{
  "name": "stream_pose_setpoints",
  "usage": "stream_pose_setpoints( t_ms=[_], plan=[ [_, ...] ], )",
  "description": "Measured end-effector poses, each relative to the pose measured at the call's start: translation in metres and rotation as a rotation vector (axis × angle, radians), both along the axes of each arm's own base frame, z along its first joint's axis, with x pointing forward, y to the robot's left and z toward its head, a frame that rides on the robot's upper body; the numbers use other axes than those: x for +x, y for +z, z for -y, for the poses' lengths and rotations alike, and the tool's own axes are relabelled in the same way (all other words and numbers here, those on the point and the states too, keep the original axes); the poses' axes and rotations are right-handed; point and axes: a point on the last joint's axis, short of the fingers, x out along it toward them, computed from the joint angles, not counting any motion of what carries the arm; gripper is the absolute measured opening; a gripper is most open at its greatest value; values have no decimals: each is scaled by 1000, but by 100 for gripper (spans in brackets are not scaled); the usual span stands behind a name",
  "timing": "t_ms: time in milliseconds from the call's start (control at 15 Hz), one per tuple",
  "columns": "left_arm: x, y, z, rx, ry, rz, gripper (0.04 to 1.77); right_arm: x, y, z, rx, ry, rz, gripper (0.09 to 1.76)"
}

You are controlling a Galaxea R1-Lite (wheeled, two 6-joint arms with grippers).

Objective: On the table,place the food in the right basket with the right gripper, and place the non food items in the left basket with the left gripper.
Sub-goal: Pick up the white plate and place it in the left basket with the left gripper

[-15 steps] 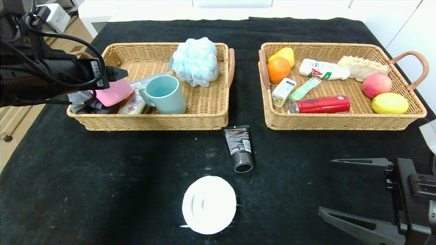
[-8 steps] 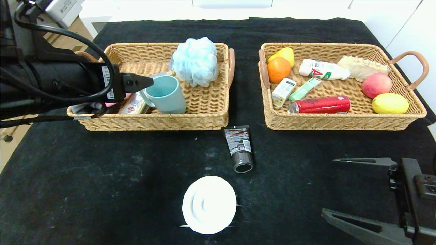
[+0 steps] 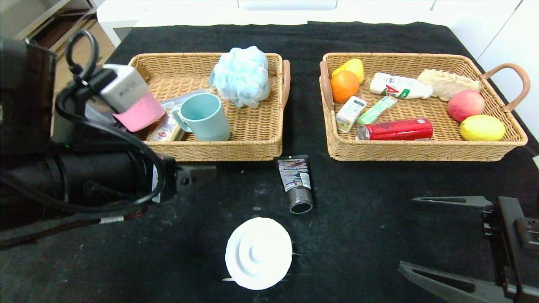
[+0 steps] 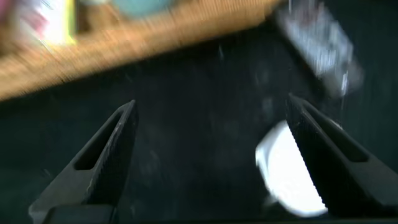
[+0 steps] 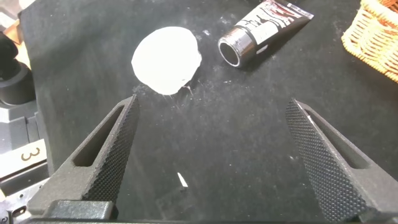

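The pink pot (image 3: 141,114) lies in the left basket (image 3: 210,152), apart from any gripper. My left gripper (image 4: 211,102) is open and empty, low over the black table (image 3: 126,261) in front of that basket. The white ridged disc (image 3: 258,253) and the black tube (image 3: 296,183) lie on the cloth between the arms. The red can (image 3: 396,129), the small carton (image 3: 350,113) and the green candy stick (image 3: 377,110) are in the right basket (image 3: 421,153). My right gripper (image 3: 408,233) hangs open and empty at the near right, facing the disc (image 5: 166,59) and the tube (image 5: 264,31).
A teal mug (image 3: 204,117), a blue bath pouf (image 3: 242,75) and flat packets share the left basket. An orange (image 3: 344,85), an apple (image 3: 465,105), a lemon (image 3: 482,127) and a white bottle (image 3: 398,86) fill the right basket. White furniture stands beyond the far edge.
My left arm has drawn back out of the left basket toward the near side, leaving the pink pot inside. The right arm has hardly moved.
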Motion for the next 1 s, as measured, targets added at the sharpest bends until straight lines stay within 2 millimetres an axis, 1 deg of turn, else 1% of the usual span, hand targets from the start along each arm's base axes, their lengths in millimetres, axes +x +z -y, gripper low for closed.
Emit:
stream_pose_setpoints(
  t_ms=[133,467,1000],
  plan=[
    [-7,-12,4,42,-41,-67,170,0,0,0,0,0,1,171],
    [-16,-30,15,90,-119,-125,170,-1,0,-1,-1,6,-1,171],
    [-11,-51,41,148,-205,-199,171,-1,0,-1,0,7,0,171]
  ],
)
